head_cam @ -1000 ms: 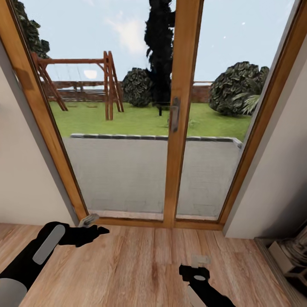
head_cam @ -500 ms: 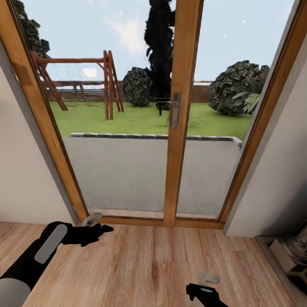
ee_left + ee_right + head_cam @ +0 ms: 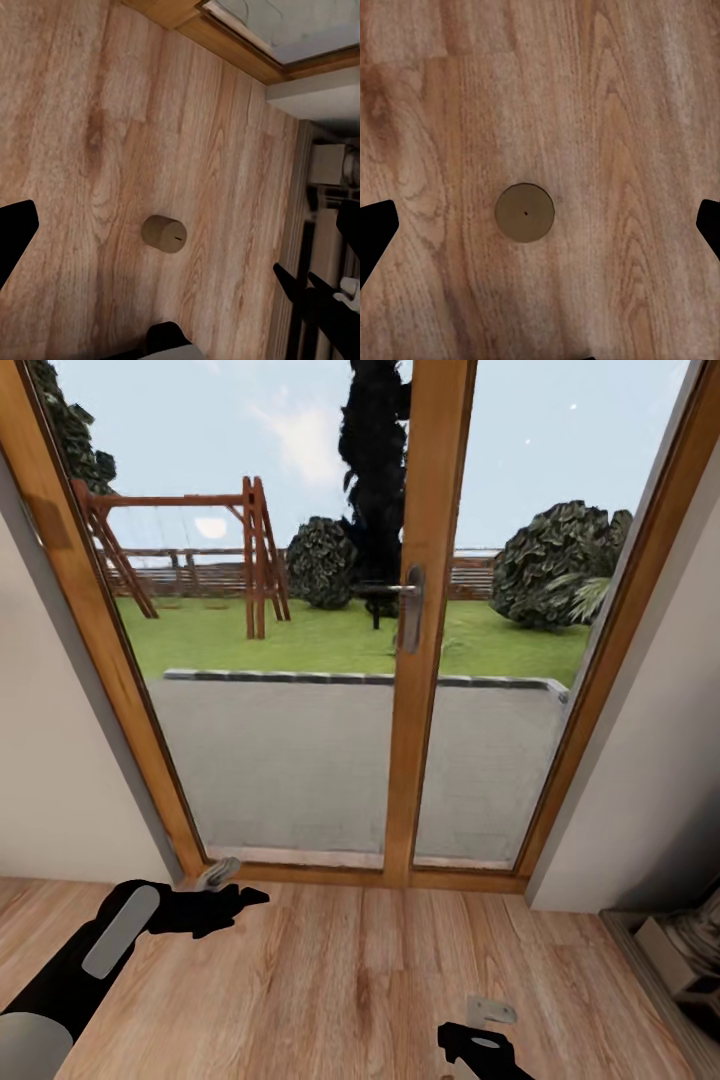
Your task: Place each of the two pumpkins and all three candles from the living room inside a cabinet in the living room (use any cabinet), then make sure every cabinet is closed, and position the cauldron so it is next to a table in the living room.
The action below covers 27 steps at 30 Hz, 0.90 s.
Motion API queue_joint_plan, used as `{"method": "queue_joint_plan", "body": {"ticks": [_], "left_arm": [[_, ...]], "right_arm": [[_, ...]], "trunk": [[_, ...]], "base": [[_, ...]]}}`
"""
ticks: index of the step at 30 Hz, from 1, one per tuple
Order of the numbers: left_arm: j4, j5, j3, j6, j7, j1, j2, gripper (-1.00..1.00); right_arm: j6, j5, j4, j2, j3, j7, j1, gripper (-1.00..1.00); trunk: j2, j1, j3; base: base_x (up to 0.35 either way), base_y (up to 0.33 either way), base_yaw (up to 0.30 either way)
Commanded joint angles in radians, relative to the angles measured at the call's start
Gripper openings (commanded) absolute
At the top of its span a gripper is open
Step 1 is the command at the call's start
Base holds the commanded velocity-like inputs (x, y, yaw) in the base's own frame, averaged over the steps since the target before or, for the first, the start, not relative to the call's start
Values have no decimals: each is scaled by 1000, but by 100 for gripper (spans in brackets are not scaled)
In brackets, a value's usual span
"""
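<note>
Tan and waxy-looking, the stubby candle (image 3: 525, 213) stands upright on the wood floor (image 3: 330, 980), near right, under the wide-spread right gripper (image 3: 544, 225); probably light, stiff and slick, it is best pinched across its sides; the left gripper's (image 3: 225, 900) spread I cannot tell.

Wood-plank floor (image 3: 330, 980), warm brown w/ visible grain and knots, satin sheen. Door frame (image 3: 425, 630) in honey-toned wood, smooth, semi-gloss; panes of clear glass (image 3: 290, 660). Door handle (image 3: 408, 610) looks like dull grey metal. Walls (image 3: 60, 790) matt off-white, smooth. Outside: rough grey paving (image 3: 300, 760), grass beyond, swing set (image 3: 200, 550) of reddish timber. Left gripper (image 3: 222, 885): matt black body, black fingertips, pale grey panel on the arm. Small tan cylinder (image 3: 525, 212) on the floor, matt, smooth flat top, material unclear.
</note>
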Motion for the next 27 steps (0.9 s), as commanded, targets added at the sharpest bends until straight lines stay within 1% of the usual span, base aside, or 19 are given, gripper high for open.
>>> {"method": "queue_joint_plan", "body": {"ticks": [1,3,6,8,12,13,17,19,24,27], "left_arm": [[0,0,-2,2,-1,-1,1,100],[0,5,-2,2,-1,0,1,100],[-1,37,-3,2,0,0,2,100],[-2,50,-3,2,0,0,4,100],[-2,55,-6,2,0,0,2,100],[-2,55,-12,2,0,0,2,100],[-2,57,-25,2,-1,0,1,100],[-2,60,-28,2,-1,0,-1,100],[-3,90,-35,2,-2,0,-2,100],[-4,97,-44,2,-2,0,-4,100]], "right_arm": [[6,-2,-2,-1,8,-8,-1,100],[6,0,-1,-1,8,-8,-1,100],[5,1,6,-1,8,-7,-1,100],[4,2,8,-1,9,2,-1,100],[5,2,10,-1,8,44,-1,100],[6,1,11,-1,8,65,-1,100],[8,-3,11,-3,8,106,-1,100],[8,-5,11,-5,8,113,-1,100],[9,-2,12,-2,8,119,-1,100],[9,-2,14,-3,7,120,-1,100]], "trunk": [[-8,4,-4],[-22,12,-10],[-43,23,-20],[-57,31,-26],[-85,46,-39],[-92,50,-42],[-120,65,-54],[-134,73,-61],[-169,92,-76],[-190,104,-86]], "base": [[0,0,0],[0,0,0],[0,0,0],[0,0,0],[0,0,0],[0,0,0],[0,0,0],[0,0,0],[0,0,0],[0,0,0]]}}
